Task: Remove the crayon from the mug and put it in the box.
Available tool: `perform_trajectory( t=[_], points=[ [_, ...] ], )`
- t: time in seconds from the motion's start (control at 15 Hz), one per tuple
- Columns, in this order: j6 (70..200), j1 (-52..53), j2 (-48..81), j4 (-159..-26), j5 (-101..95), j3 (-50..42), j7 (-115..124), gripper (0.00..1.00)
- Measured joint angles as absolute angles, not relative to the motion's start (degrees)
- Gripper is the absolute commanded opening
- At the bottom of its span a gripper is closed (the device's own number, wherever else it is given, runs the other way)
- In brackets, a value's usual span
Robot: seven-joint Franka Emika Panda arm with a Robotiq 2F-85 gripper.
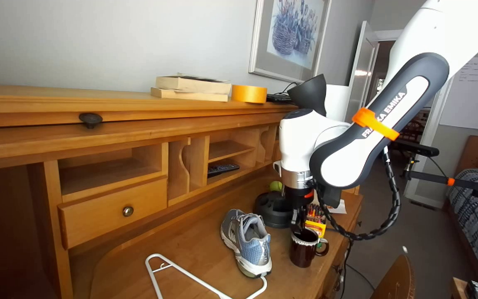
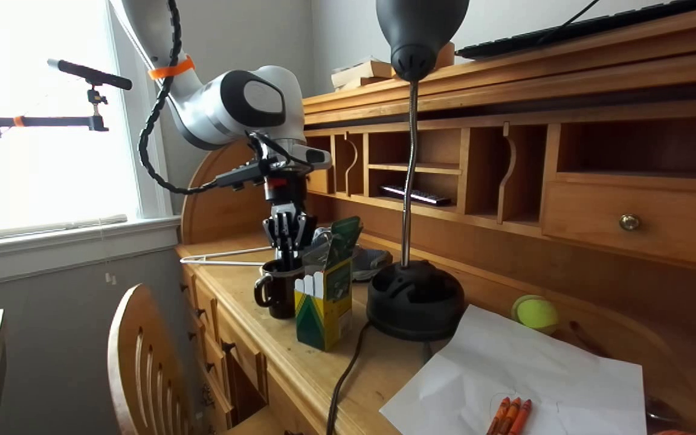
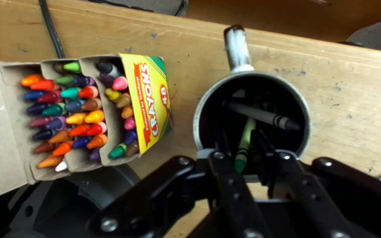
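Note:
The dark brown-black mug [image 1: 302, 252] stands upright near the desk's front edge; it also shows in an exterior view [image 2: 281, 295] and the wrist view [image 3: 196, 124]. Inside it lie a green crayon [image 3: 245, 140], tip up against the near wall, and a grey crayon with a dark tip [image 3: 260, 114]. My gripper [image 3: 240, 138] points down with its fingertips inside the mug. The fingers are apart, one on each side of the green crayon, with gaps visible. The yellow-green crayon box [image 3: 150, 99] stands open beside the mug, full of crayons; it also shows in an exterior view [image 2: 324, 311].
A grey-and-blue sneaker [image 1: 251, 245] and a white hanger [image 1: 189, 274] lie by the mug. A black round lamp base [image 2: 414, 305] stands behind the box. White paper [image 2: 505, 356] holds orange crayons [image 2: 510, 417], near a tennis ball [image 2: 535, 313]. A chair [image 2: 142, 362] stands at the desk front.

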State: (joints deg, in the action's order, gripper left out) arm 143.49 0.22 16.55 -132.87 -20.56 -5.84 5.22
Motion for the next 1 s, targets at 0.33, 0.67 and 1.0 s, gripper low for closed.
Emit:
perform_trajectory(
  t=[0.33, 0.67, 1.0],
  points=[
    [143.7, 0.8, 17.2, -132.2, -22.1, -6.5, 6.6, 0.26],
    [143.8, 0.9, 17.6, -131.8, -22.8, -6.6, 7.4, 0.05],
    [143.8, 0.9, 17.7, -131.7, -23.4, -6.7, 8.0, 0.00]
  ],
)
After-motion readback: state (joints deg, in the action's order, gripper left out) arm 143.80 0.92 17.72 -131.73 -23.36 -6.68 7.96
